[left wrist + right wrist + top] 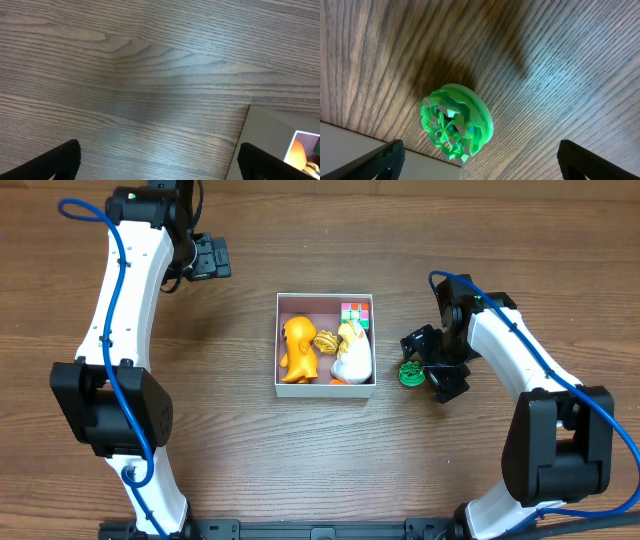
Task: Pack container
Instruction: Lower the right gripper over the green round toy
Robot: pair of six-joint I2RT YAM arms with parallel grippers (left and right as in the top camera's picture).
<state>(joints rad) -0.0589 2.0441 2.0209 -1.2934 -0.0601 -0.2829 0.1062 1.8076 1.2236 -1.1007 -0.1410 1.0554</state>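
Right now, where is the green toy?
Overhead view: the green toy sits on the table just right of the container, directly in front of the open right gripper.

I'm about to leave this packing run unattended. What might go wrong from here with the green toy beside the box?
The green toy is round and sits close to the container wall. The open right gripper, positioned over it, might catch that wall or let the toy slip. The container is also crowded already with the orange toy, white toy and cube, so a drop onto them might bounce out.
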